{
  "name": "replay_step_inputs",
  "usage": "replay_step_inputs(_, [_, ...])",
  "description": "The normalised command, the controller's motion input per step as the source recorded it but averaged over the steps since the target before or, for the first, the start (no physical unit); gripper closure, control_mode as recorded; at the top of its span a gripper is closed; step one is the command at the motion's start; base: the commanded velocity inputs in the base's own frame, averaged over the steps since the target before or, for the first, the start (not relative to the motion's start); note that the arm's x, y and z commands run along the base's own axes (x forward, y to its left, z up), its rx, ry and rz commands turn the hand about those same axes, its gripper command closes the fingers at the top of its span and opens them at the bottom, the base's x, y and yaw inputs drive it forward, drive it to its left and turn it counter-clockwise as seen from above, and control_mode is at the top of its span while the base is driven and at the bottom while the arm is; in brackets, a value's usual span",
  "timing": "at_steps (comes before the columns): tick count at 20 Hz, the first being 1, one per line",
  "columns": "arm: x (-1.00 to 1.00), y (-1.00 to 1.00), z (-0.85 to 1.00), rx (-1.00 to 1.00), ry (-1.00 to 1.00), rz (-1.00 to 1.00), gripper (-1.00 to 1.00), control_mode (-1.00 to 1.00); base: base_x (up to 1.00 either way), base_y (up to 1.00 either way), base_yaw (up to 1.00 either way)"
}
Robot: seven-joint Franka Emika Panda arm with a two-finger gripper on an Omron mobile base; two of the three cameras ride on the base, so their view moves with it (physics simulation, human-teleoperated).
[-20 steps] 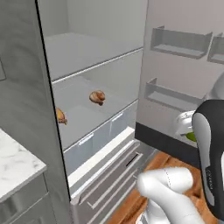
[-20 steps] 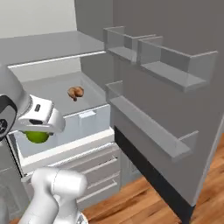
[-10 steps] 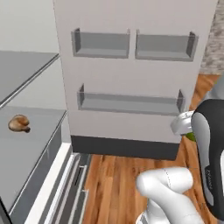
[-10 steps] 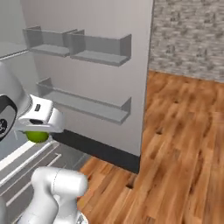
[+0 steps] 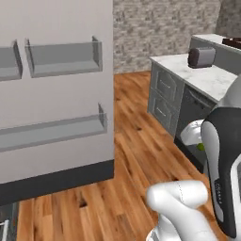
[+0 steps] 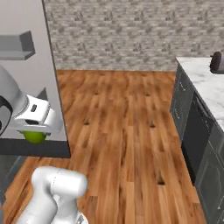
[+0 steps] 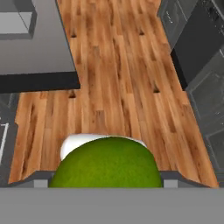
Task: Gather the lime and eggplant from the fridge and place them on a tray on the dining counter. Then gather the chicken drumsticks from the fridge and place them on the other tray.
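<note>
1. Swung away from the fridge interior since the earlier frames — the base has turned, so both base cameras now take in the open fridge door, wood floor and a brick wall; the shelves and drumsticks seen before have passed out of frame. That is camera travel, not movement of the goods.
2. Item: lime. Location — held in the gripper, carried above the floor. In the right base view it hangs at about 9 o'clock, in front of the door's lower edge; in the hand view it sits at 6 o'clock, large and green.
3. Item: fingers. State — spread wide yet clenched on the lime, one on either side of it.
4. Item: desk, marble-topped, at 2 o'clock in the left base view, over grey cabinets. A dark toaster-like appliance stands on it. No tray can be made out.
5. Step in hand, as judged: transit — first of the two vegetables on its way to the dining desk; eggplant and drumsticks not yet dealt with.
6. Next move calls for: further driving until a tray is in sight, then a lowering over it and release of the lime onto its surface.
</note>
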Motion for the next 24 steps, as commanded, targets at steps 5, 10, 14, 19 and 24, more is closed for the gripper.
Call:
replay_step_inputs(5, [0.00, 0.00, 0.00, 0.00, 0.00, 0.00, 1.00, 1.00, 0.23, -1.00, -0.21])
replay_step_inputs(10, [0.00, 0.00, 0.00, 0.00, 0.00, 0.00, 1.00, 1.00, 0.85, -0.80, 0.08])
replay_step_inputs(14, [0.00, 0.00, 0.00, 0.00, 0.00, 0.00, 1.00, 1.00, 0.99, -0.48, 0.13])
replay_step_inputs(19, [0.00, 0.00, 0.00, 0.00, 0.00, 0.00, 1.00, 1.00, 0.98, -0.02, 0.08])
replay_step_inputs(24, [0.00, 0.00, 0.00, 0.00, 0.00, 0.00, 1.00, 1.00, 0.94, 0.19, 0.10])
